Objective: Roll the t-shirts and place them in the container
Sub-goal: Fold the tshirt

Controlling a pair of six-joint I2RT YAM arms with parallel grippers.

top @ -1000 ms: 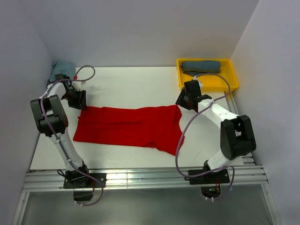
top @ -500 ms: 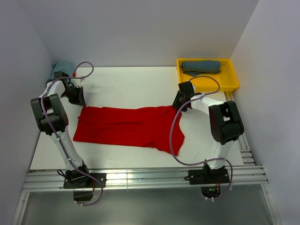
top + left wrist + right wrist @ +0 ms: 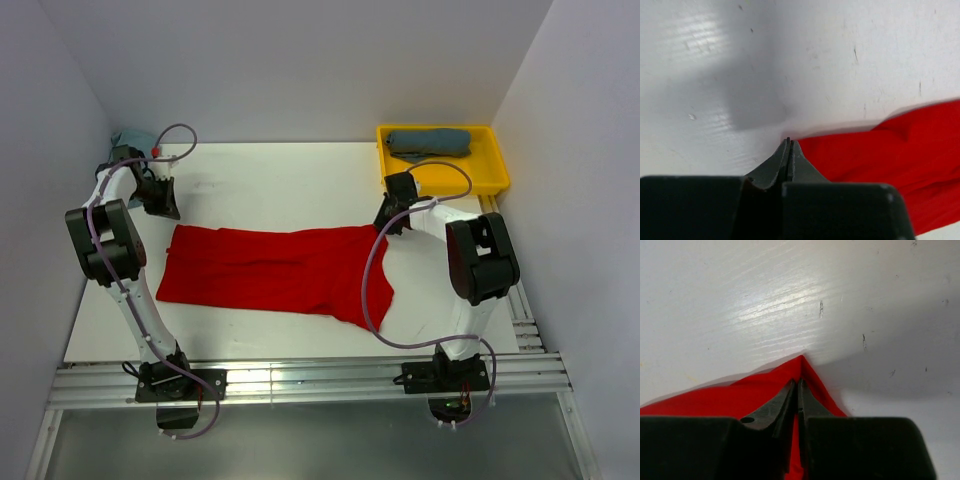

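A bright red t-shirt [image 3: 280, 270] lies spread flat across the middle of the table. My left gripper [image 3: 168, 210] is at its far left corner. In the left wrist view that gripper [image 3: 789, 142] is shut, its tips at the very edge of the red cloth [image 3: 880, 150]; no cloth shows between them. My right gripper [image 3: 385, 222] is at the far right corner. In the right wrist view it [image 3: 799, 382] is shut on a raised ridge of the red t-shirt [image 3: 740, 395]. A dark slate-blue t-shirt [image 3: 430, 142] lies rolled in the tray. A light teal t-shirt [image 3: 128, 140] sits bunched at the far left.
A yellow tray [image 3: 492, 175] stands at the back right, close behind the right gripper. Grey walls close in the table on the left, back and right. An aluminium rail [image 3: 300, 380] with both arm bases runs along the near edge.
Both grippers have closed. The left one has drawn back a little toward the far left. The right arm swung in and came down onto the shirt's far right corner.
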